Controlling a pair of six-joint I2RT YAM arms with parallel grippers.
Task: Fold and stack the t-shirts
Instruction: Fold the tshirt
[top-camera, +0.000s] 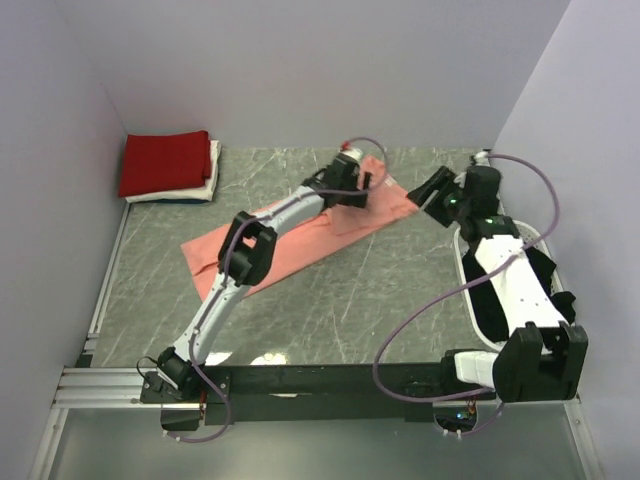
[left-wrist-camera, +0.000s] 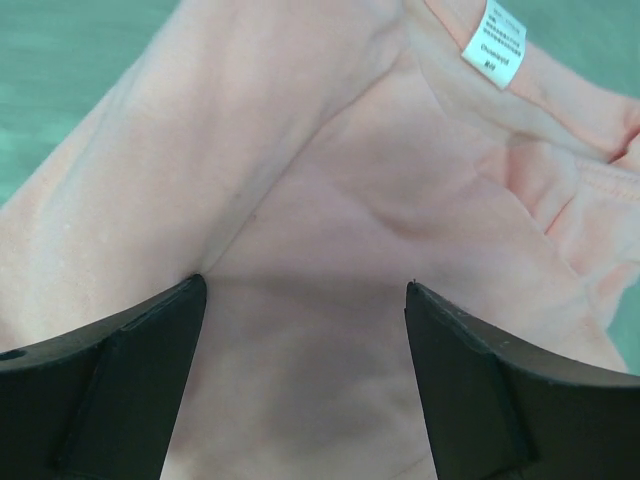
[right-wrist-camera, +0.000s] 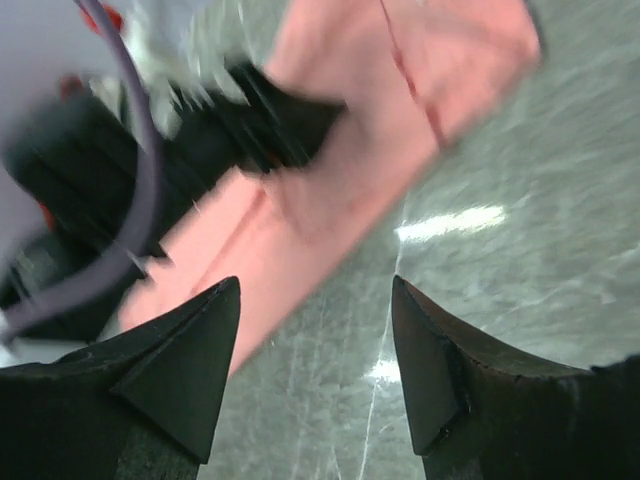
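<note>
A salmon-pink t-shirt (top-camera: 300, 240) lies folded in a long strip across the middle of the table. My left gripper (top-camera: 362, 185) hangs open over its far end, close to the cloth; in the left wrist view (left-wrist-camera: 305, 290) the pink cloth and its white label (left-wrist-camera: 495, 45) fill the frame between the jaws. My right gripper (top-camera: 428, 193) is open and empty just right of that end; the right wrist view (right-wrist-camera: 315, 290) shows bare table between the jaws, with the pink shirt (right-wrist-camera: 380, 130) beyond them. A deep red shirt (top-camera: 165, 162) lies folded on a white one (top-camera: 212, 170) at the far left corner.
A white slatted basket (top-camera: 470, 285) holding black cloth (top-camera: 545, 270) stands at the right under my right arm. Walls close the table on the left, back and right. A metal rail (top-camera: 105, 290) runs along the left edge.
</note>
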